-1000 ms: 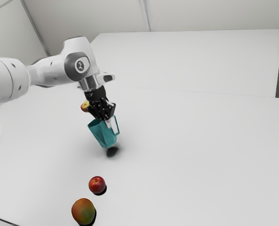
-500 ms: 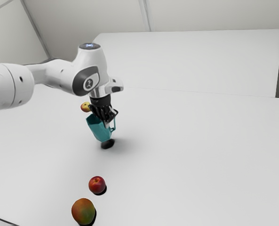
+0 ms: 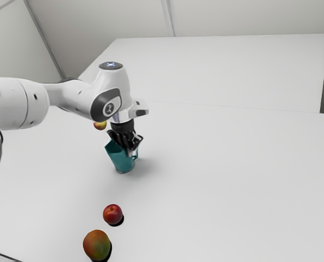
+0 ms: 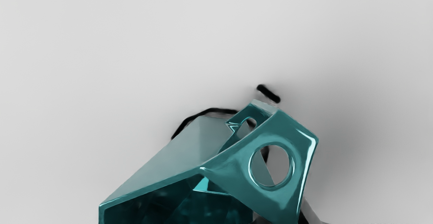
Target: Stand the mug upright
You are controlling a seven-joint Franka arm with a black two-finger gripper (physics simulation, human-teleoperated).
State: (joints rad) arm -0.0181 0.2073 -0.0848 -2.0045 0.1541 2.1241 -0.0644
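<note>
One teal mug (image 3: 119, 159) is pinched at its handle (image 4: 302, 156) by your gripper (image 3: 132, 152), low over the table (image 3: 222, 180). Its long axis leans off vertical: you see the mouth tipped up toward the exterior view's left, base down, handle toward that view's right.

Below the gripper (image 3: 131, 153), the mug (image 3: 119, 159) is now held less tilted than at first, with its base turned nearer level. It has been lowered: the dark shadow (image 4: 213, 110) beneath, earlier seen apart from the base, is now almost wholly hidden by it in the exterior view. The gripper itself is brought lower and nearer vertical. Beyond it, the top of the yellow-red apple (image 3: 100, 126) is now covered by the arm (image 3: 118, 95).
</note>
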